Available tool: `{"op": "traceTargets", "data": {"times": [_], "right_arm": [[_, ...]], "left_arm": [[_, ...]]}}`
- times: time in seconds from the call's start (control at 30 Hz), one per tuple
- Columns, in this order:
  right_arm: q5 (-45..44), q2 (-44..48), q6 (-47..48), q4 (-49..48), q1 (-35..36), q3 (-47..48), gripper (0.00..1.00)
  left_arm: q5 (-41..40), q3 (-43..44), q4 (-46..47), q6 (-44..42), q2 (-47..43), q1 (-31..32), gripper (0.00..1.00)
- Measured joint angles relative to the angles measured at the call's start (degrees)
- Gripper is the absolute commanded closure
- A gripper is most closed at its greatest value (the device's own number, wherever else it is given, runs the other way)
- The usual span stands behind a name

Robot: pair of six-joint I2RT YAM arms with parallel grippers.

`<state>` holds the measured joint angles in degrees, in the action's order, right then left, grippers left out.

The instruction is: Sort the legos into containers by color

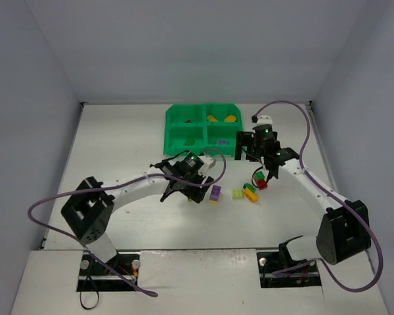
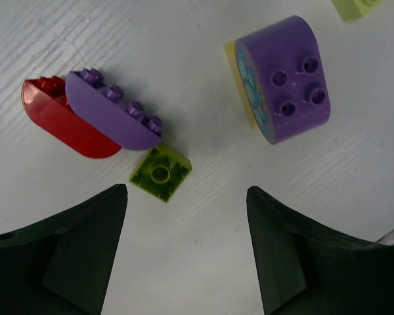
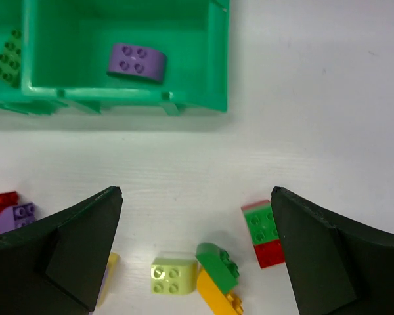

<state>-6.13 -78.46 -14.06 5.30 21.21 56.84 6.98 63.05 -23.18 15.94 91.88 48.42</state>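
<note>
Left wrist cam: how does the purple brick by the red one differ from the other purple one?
The thin purple brick is a half-round slab with studs in one row; the chunky purple brick has four studs two by two. The thin one touches a red brick; the chunky one adjoins a yellow piece. Both lie on the table.

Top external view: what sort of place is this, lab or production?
Probably a lab robot test cell: plain pale walls box in a white table, two arms with loose purple cables are bolted at its near edge, and a green bin tray and toy legos sit on it.
</note>
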Motion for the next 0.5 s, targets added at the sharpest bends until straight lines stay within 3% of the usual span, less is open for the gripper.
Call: {"op": "traceTargets", "data": {"times": [0.23,0.5], "right_arm": [[0.3,5.7,-0.2,1.4,-3.1,-2.6,0.07],[0.4,8.5,-0.3,1.6,-5.2,-3.2,0.07]], "left_arm": [[-0.9,4.8,0.7,-2.3,10.0,0.0,0.37],[-2.6,5.1,-0.5,-2.6,11.7,0.0,0.47]]}}
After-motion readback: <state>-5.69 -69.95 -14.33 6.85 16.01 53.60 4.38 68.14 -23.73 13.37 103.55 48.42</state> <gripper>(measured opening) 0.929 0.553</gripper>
